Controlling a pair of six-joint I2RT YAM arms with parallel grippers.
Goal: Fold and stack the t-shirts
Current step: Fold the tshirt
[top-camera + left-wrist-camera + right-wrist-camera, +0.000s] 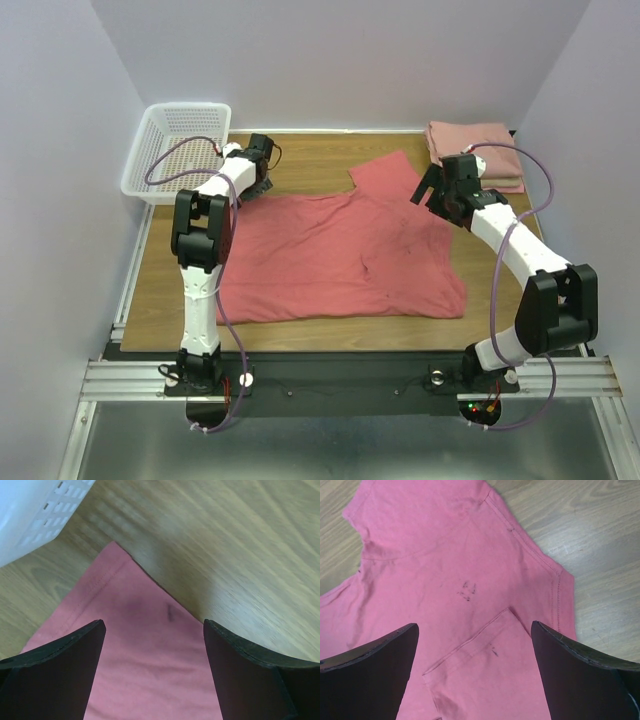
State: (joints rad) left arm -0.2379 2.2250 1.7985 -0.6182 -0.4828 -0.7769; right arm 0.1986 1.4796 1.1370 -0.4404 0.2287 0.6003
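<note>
A coral-red t-shirt (340, 255) lies spread flat on the wooden table, one flap folded toward the far side. My left gripper (262, 183) is open over the shirt's far left corner (145, 645), just above the cloth. My right gripper (432, 190) is open above the shirt's right part, where a sleeve hem (480, 645) lies folded onto the body. Both grippers are empty. A stack of folded salmon-pink shirts (475, 152) sits at the far right corner.
A white lattice basket (180, 150) stands at the far left corner, its wall close to my left gripper in the left wrist view (35, 515). Bare wood (300, 160) runs between the basket and the folded stack. White walls enclose the table.
</note>
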